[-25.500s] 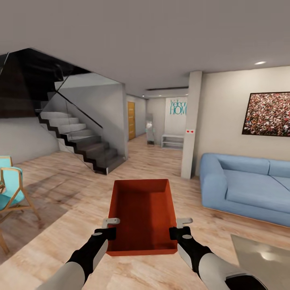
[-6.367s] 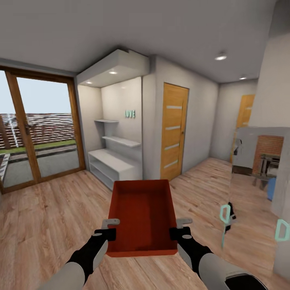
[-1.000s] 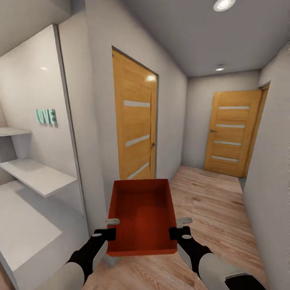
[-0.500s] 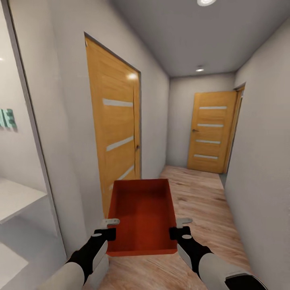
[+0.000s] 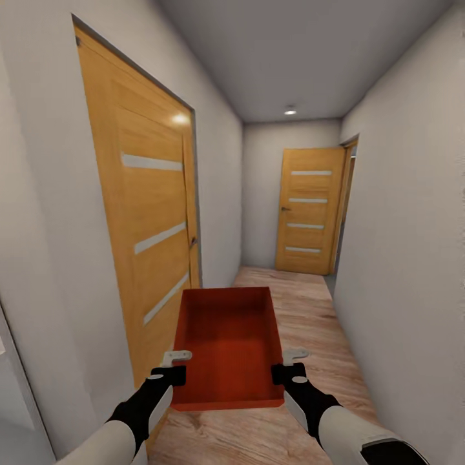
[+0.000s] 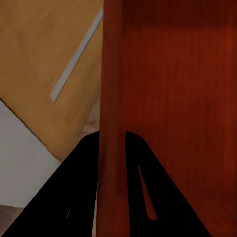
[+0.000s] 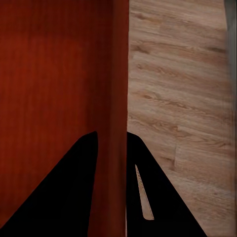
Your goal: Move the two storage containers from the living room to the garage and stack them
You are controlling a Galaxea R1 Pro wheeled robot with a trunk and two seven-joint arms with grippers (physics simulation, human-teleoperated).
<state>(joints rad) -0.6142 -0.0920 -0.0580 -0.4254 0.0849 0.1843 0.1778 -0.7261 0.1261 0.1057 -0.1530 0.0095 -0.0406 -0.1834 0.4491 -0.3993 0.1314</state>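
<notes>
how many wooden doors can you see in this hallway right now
2. One wooden door is in the left wall, close beside the robot; the other is at the far end of the hallway. A dark opening right of the far door may hide more.

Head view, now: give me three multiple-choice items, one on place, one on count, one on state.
1. Where is the robot?
A. a narrow hallway
B. a garage
C. a kitchen

2. How many wooden doors are in view?
A. one
B. two
C. four

3. How is the bin held?
A. by the left gripper alone
B. resting on the floor
C. by both grippers, one on each side wall

Answers:
1 A: close white walls on both sides and wood-plank floor running ahead.
2 B: near door on the left wall, far door at the end.
3 C: the left gripper and right gripper each have their jaws closed over a wall of the bin, which is clear of the floor.
</notes>
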